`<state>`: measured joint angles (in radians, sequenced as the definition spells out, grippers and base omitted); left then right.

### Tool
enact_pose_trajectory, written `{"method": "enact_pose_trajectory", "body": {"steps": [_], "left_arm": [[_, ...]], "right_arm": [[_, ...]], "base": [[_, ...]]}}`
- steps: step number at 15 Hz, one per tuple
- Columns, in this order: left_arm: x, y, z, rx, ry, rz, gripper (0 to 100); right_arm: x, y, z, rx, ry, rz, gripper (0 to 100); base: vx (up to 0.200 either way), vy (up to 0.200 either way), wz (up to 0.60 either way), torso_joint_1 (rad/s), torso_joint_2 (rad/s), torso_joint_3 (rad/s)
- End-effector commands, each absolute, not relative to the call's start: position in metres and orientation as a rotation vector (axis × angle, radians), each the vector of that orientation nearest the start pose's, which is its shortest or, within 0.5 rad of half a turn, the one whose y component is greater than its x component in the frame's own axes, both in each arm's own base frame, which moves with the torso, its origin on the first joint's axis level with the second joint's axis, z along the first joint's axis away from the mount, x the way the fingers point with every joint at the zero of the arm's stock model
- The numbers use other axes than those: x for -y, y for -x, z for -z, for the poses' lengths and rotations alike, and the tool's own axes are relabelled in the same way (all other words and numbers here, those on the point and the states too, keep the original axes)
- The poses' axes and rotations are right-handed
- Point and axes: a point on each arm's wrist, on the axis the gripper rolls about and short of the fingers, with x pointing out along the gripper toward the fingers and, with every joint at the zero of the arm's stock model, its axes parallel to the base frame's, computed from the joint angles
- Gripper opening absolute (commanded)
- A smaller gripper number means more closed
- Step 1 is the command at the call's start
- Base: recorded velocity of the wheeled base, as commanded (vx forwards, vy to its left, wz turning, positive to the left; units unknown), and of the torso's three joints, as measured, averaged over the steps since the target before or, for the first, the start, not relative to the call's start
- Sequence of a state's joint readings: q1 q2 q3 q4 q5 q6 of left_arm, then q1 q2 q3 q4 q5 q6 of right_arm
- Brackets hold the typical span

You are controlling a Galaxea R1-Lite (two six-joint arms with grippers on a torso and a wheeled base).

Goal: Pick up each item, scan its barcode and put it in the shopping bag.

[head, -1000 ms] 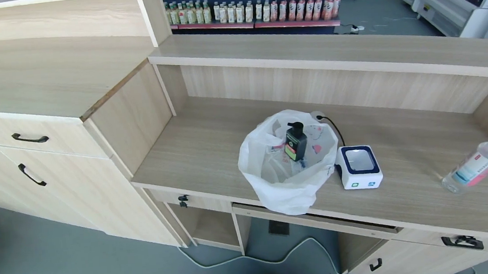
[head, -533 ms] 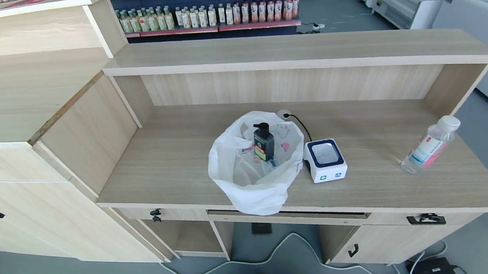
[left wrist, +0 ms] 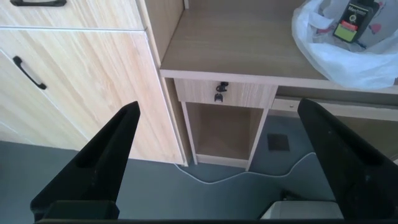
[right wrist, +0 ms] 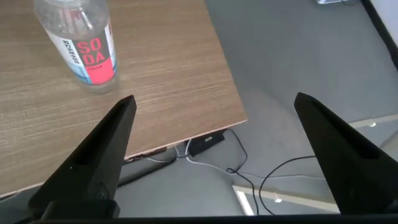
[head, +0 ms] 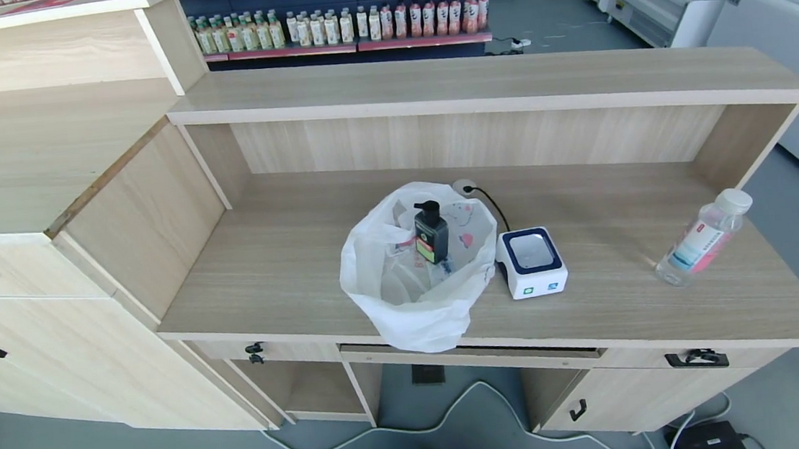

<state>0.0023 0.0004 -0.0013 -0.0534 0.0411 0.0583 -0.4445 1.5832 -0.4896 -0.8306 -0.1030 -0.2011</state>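
- Head view: bottle (head: 704,237) stands upright near the counter's (head: 287,263) right end. It is closer to the front edge than the back wall and well apart from everything else.
- Handling guess: clear plastic, capped, fill level hard to tell, so light to moderate weight. The thin wall will likely give under a hard squeeze, and the smooth label is probably slick.
- Best hold looks like across the labelled mid-body, below the shoulder, with the barcode side left uncovered for the scan. Can't make out where the barcode is.
- Right gripper (right wrist: 214,162): fingers (right wrist: 93,162) spread wide, nothing between them, touching nothing. It sits off the counter's right edge over the floor, with the bottle near but not between the jaws.
- Left gripper (left wrist: 217,162): fingers (left wrist: 99,162) also wide apart and empty, high in front of the counter's left front corner.
- Scanner (head: 531,262) faces up mid-counter near the front edge, between bottle and bag (head: 415,324), just beside the bag.
- Bag mouth is open and the bag slumps over the front edge. A pump bottle (head: 432,232) already stands inside.
- Judgement: one item bagged; the bottle is left to grab, scan and drop in.
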Motion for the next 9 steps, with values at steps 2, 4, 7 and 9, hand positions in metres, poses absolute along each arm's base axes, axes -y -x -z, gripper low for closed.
{"method": "enact_pose_trajectory", "body": {"steps": [2, 4, 7, 9], "left_arm": [[-0.001, 0.023, -0.081, 0.052, -0.057, -0.046, 100], [-0.001, 0.023, -0.081, 0.054, -0.057, -0.046, 100], [-0.001, 0.023, -0.081, 0.052, -0.057, -0.046, 100], [-0.001, 0.023, -0.081, 0.052, -0.057, -0.046, 100]], "right_arm": [[0.109, -0.240, -0.127, -0.353, 0.116, 0.481, 100], [0.106, -0.248, -0.126, -0.304, 0.066, 0.447, 100], [0.107, -0.256, -0.121, -0.276, 0.048, 0.422, 100], [0.106, -0.262, -0.117, -0.255, 0.037, 0.385, 100]], "base": [[0.000, 0.000, 0.00, 0.000, 0.00, 0.000], [0.000, 0.000, 0.00, 0.000, 0.00, 0.000], [0.000, 0.000, 0.00, 0.000, 0.00, 0.000], [0.000, 0.000, 0.00, 0.000, 0.00, 0.000]]}}
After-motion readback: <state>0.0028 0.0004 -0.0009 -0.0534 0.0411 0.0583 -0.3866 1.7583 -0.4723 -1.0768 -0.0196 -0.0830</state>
